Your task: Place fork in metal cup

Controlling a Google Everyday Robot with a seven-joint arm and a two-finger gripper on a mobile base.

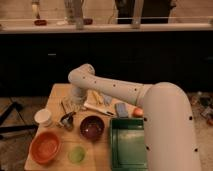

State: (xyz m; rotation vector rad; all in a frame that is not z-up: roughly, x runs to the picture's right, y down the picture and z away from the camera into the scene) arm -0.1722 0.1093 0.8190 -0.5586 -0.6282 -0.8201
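Observation:
The small shiny metal cup (67, 120) with a dark inside sits on the wooden table (57, 92), left of the maroon bowl (92, 127). My gripper (75, 103) hangs from the white arm (112, 89) just above and slightly behind the cup. A thin grey utensil that may be the fork (65, 107) lies slanted beside the gripper, behind the cup. I cannot tell whether the gripper holds it.
A white ribbed cup (43, 117) stands left of the metal cup. An orange bowl (45, 147) and a pale green cup (76, 154) sit at the front. A green tray (127, 142) is on the right. Several utensils (97, 107) and a blue object (121, 110) lie behind the bowl.

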